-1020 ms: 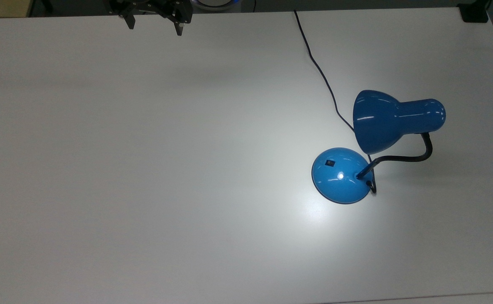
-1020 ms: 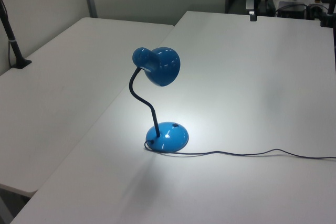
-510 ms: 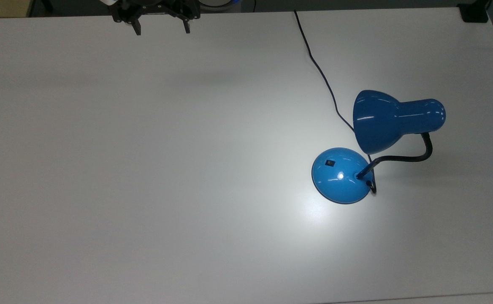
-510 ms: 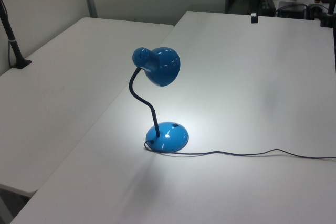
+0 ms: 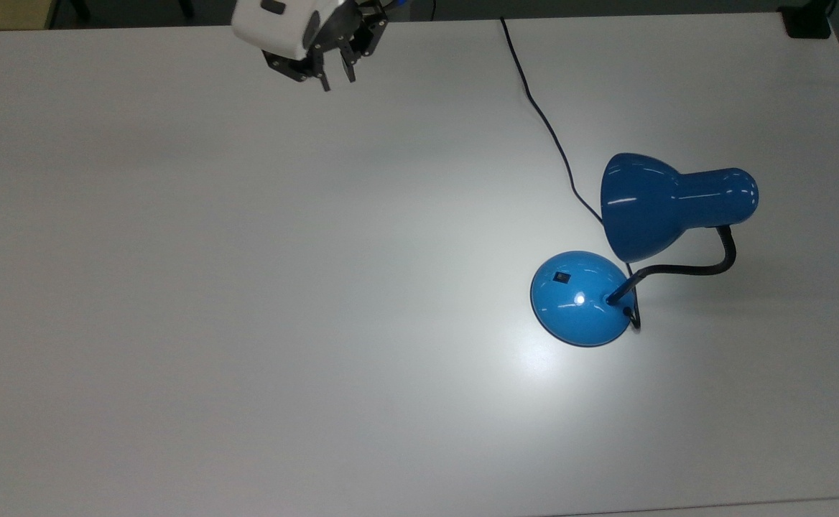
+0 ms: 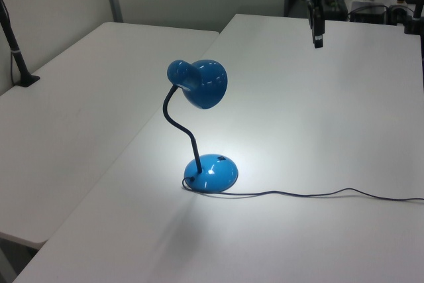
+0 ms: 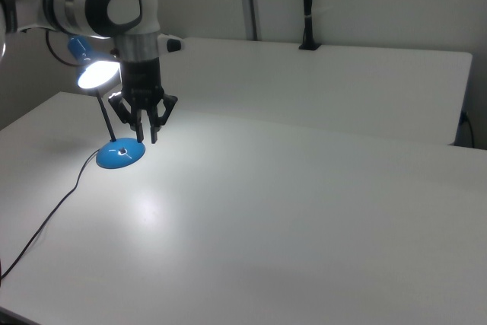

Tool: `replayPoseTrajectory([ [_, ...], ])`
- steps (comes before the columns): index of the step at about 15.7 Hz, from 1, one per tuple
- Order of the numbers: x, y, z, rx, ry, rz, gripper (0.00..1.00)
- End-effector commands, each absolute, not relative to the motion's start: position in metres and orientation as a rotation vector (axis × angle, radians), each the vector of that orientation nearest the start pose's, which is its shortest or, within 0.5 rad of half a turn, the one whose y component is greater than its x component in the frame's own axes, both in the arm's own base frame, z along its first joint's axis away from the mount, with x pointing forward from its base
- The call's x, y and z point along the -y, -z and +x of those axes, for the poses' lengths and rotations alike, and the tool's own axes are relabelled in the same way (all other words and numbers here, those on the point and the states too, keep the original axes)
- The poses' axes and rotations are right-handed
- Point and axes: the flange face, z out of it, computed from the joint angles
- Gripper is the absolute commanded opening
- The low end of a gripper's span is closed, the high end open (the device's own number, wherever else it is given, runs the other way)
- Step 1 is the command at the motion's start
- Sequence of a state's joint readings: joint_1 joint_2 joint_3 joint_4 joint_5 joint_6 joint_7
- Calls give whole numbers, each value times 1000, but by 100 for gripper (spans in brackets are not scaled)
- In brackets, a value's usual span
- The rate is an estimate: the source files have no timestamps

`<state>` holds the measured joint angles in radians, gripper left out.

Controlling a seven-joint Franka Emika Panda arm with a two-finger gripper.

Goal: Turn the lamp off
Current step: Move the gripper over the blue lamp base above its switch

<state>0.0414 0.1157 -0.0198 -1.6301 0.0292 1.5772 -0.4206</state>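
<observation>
The glossy blue gooseneck desk lamp point(image 5: 579, 298) glowed near the white table's point(image 5: 247, 287) edge; its slick domed base wanted pressing at the small black switch point(image 5: 562, 276). The black two-finger gripper point(image 5: 338, 77) hung empty, slightly parted.

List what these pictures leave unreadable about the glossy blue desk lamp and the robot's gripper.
- Small black switch on the glossy blue desk lamp: too small in the top view to tell its rocker position.
- Lamp's black cord: cut off by the top view's upper edge, so the plug end is unseen.
- Lamp shade in the right view: partly hidden behind the robot arm.
- Gripper: upper body cropped by the top view's edge.
</observation>
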Motion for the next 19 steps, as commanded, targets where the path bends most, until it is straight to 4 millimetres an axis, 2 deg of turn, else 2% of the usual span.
replayPoseTrajectory([
  [1, -57, -497, 608, 921, -66, -2875, 0],
  [6, -126, -438, 649, 1114, 176, -2814, 0],
  [8, -145, -424, 654, 1241, 242, -2709, 0],
  [10, -163, -412, 656, 1295, 255, -2639, 0],
  [15, -219, -368, 661, 1401, 323, -2613, 0],
  [17, -230, -354, 664, 1421, 368, -2617, 0],
  [19, -234, -352, 669, 1462, 381, -2612, 0],
])
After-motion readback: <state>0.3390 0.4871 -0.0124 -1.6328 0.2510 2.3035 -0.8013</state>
